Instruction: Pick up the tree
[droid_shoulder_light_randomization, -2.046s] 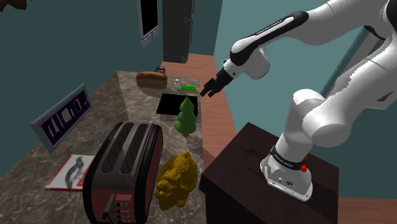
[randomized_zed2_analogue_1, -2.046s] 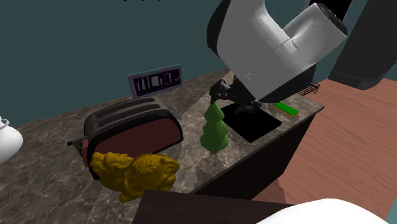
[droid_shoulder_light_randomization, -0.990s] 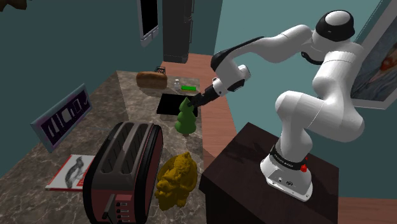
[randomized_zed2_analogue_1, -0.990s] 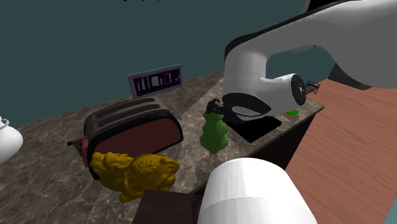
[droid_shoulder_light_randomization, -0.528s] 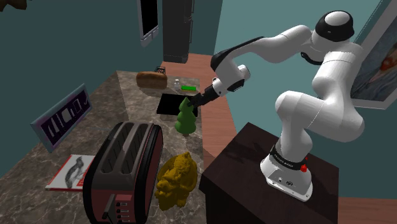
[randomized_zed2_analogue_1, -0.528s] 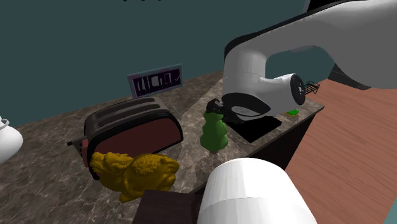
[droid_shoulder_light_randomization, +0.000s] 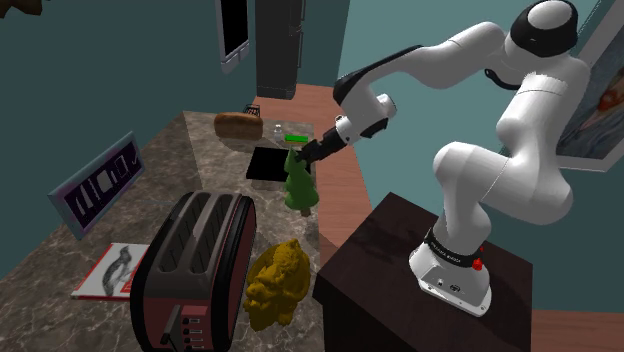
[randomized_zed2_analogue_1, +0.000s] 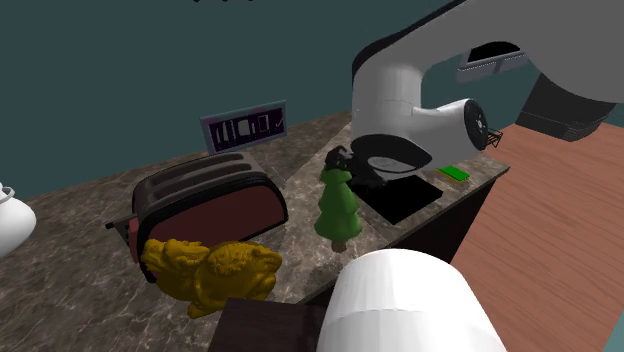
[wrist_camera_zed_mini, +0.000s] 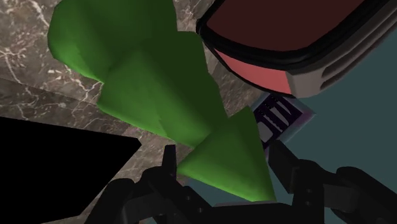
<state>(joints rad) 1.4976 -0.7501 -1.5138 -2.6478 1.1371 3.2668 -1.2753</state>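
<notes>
The green cone-tiered tree hangs tilted just above the marble counter, near the counter's edge toward the stand. My black gripper is shut on its pointed top. In the second exterior view the tree leans with its base off the counter, and the gripper clasps its tip from the right. In the wrist view the tree stretches away from the gripper, its tip clamped between the two fingers.
A dark red toaster and a yellow toad figure stand nearer the camera. A black mat, a green block and a bread loaf lie beyond the tree. A framed picture leans on the wall. The dark stand adjoins the counter.
The gripper closed on the tree's top and has raised it; the tree now hangs tilted off the counter. The arm's upper joints have risen.
</notes>
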